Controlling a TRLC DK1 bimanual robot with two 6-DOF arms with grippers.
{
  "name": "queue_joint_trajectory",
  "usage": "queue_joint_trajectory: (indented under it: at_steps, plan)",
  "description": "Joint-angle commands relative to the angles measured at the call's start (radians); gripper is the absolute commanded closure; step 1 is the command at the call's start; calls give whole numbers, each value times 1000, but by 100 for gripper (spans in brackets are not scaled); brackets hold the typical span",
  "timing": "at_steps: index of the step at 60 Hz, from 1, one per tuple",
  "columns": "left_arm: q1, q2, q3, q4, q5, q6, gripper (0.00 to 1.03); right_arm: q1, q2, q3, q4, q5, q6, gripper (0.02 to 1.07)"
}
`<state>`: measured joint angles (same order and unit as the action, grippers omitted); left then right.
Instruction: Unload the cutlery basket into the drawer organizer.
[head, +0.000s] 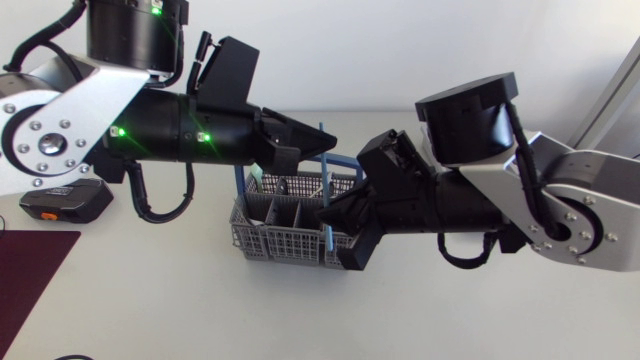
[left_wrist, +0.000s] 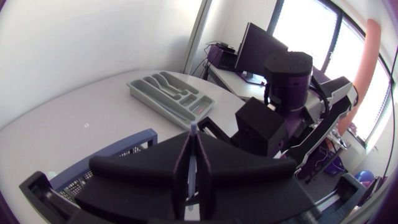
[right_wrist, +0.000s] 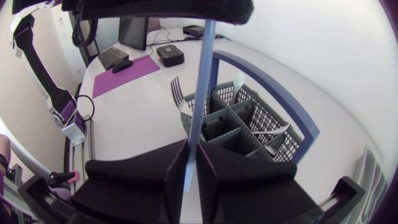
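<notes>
White surface, grey cutlery basket (head: 285, 228) centre. Our left gripper (head: 325, 140) and right gripper (head: 335, 215) meet above it on one thin blue utensil (head: 325, 172). Left wrist: fingers closed on its end, drawer organizer (left_wrist: 171, 93) well ahead. Right wrist: fingers clamped on the shaft, possibly a handle; a fork (right_wrist: 179, 93) stands in the basket. Risk: with both holding, uneven pulls could twist or drop it.

Right gripper (right_wrist: 191, 152) clamps blue utensil (right_wrist: 204, 68) above cutlery basket (right_wrist: 219, 124); fork (right_wrist: 178, 93) inside.
</notes>
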<state>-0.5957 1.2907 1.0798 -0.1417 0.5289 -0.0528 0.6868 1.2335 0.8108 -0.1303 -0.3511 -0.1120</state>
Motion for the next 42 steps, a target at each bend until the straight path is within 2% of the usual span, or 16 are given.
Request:
queue_joint_trajectory:
  at_steps: [1,10,16,24,31,34,42]
  plan:
    - [10,12,15,1,13,-18,87,2,-12,-10,4,0,9,101]
    - [10,7,22,1,13,-18,54,2,-35,-21,-17,0,6,101]
    - [14,2,42,1,13,-18,38,3,-48,-32,-40,-5,-3,101]
    - [47,-2,89,-2,13,-19,28,7,-77,-62,-80,-8,-25,101]
    - [108,-18,137,-12,13,-22,24,-18,-129,-96,-124,-8,-49,101]
    - [139,-25,152,-13,13,-28,21,-46,-157,-110,-149,-14,-63,101]
    - [224,-44,181,-32,13,-5,21,-161,-226,-134,-207,-28,-103,101]
